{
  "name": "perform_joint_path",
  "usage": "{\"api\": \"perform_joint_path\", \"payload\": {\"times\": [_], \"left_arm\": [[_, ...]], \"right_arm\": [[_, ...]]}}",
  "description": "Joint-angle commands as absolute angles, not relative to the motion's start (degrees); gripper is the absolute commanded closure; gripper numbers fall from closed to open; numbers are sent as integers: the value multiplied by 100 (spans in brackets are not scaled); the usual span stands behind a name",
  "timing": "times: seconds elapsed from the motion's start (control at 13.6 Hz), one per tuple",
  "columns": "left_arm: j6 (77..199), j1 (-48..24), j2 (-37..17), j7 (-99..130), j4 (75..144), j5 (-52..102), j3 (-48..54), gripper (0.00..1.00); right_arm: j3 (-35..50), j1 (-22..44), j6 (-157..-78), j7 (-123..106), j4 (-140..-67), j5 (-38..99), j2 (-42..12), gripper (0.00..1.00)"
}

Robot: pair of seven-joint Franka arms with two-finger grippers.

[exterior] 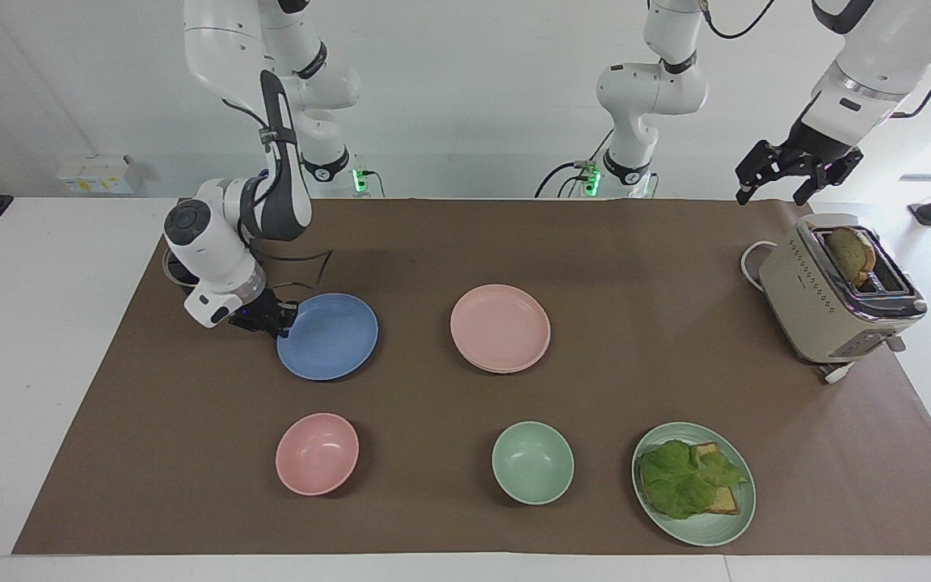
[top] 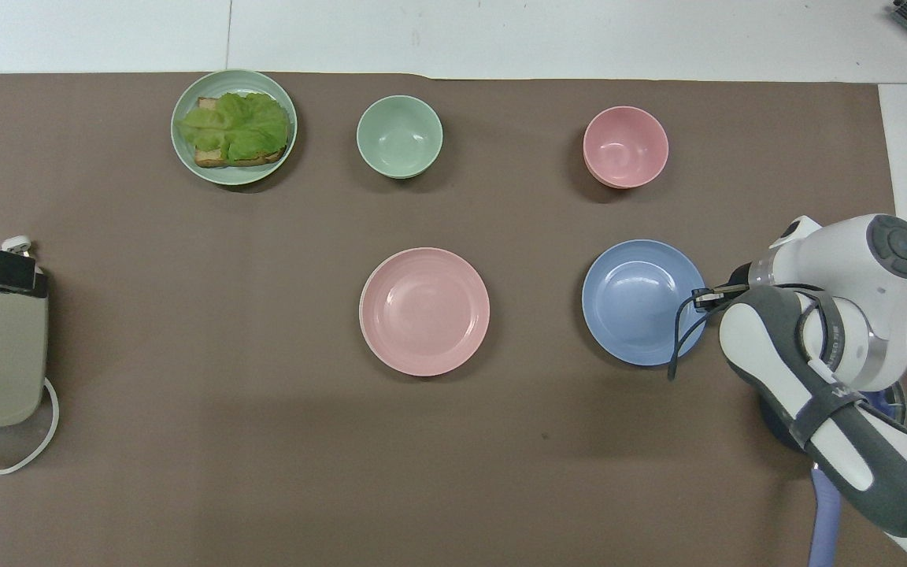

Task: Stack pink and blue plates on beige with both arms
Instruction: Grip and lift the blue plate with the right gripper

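- Clock directions are read from above, with 12 o'clock pointing away from my bases.
- My right claw (exterior: 282,318) is low on the table (exterior: 643,259), fingertips pinched together on the rim of the round, medium-blue matte plate (exterior: 332,338), at about 3 o'clock on that plate.
- The blue plate lies flat on the table, not yet lifted, at 3 o'clock from the pastel-pink round plate (exterior: 500,323), well apart from it.
- No second rim shows under the pink plate; I take the cream-beige plate (exterior: 507,371) to be hidden there, so the pink half looks done.
- My left claw (exterior: 789,176) waits, fingers apart and empty, high near the beige toaster (exterior: 817,303).
- Left to do, as I judge it: raise the blue plate, carry it toward 9 o'clock, and set it on the pink one.
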State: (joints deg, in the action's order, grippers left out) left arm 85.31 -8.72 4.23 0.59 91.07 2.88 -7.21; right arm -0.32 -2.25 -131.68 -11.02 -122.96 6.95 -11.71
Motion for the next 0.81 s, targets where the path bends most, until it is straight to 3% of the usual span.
{"api": "perform_joint_path", "payload": {"times": [0.0,0.29,0.51,0.73], "left_arm": [[8455,-826,475,0,9105,158,-668,0],[8455,-817,475,0,9105,158,-668,0],[8455,-817,466,0,9105,158,-668,0],[8455,-817,475,0,9105,158,-668,0]], "right_arm": [[9,-316,-13166,-1248,-12261,844,-1221,100],[-17,-325,-12938,-1371,-12051,844,-1143,100],[-35,-360,-12710,-1389,-11919,844,-705,100],[-35,-483,-11764,-1371,-11349,844,-378,100]]}}
